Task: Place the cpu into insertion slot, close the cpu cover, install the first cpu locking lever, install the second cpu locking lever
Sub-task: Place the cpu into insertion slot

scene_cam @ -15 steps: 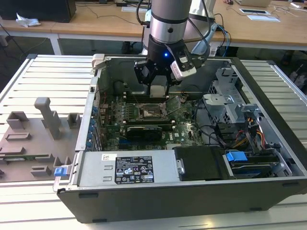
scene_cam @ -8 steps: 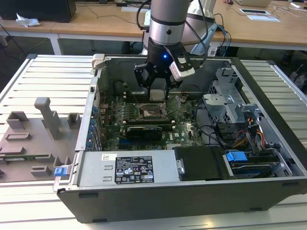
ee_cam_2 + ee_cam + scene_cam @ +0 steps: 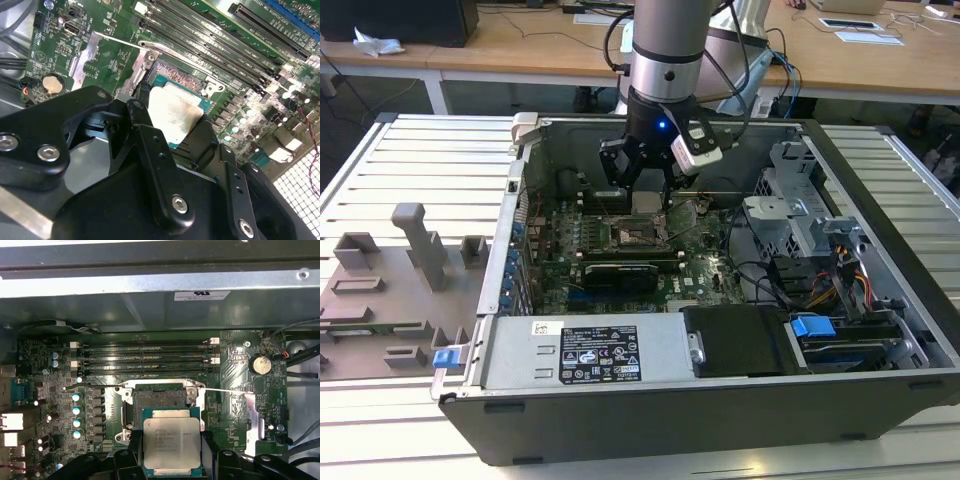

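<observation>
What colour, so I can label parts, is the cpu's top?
The cpu is silver-grey on top, green-edged; best in the first wrist view.

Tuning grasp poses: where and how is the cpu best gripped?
By two opposite side edges, from above its flat metal top. The cpu is a thin, level square, so only the edges offer purchase. The gripper clamps it that way now, near the insertion slot.
</observation>
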Controlling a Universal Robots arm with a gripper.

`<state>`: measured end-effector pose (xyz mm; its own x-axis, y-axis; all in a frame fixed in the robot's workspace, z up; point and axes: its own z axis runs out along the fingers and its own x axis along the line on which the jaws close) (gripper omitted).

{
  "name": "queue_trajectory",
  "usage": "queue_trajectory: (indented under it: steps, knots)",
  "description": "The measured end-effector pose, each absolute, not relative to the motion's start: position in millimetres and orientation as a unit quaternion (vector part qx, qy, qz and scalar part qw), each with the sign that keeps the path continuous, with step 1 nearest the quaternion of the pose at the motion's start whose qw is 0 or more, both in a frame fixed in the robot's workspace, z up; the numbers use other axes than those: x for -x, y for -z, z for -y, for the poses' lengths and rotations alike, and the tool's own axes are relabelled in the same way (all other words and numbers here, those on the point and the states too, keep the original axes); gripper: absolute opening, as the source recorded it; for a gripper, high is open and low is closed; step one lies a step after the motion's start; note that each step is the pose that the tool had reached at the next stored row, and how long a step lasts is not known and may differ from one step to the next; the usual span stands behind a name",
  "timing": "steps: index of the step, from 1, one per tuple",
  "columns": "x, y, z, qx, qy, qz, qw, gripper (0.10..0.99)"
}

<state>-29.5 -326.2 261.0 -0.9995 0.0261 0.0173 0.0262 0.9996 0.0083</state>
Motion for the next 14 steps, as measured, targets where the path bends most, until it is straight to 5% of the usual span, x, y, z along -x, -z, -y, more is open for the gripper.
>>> queue_trajectory:
  steps: [14]
  knots:
    - [29.5, -260.3, 326.2, 0.096, 0.004, 0.995, 0.008, 0.545]
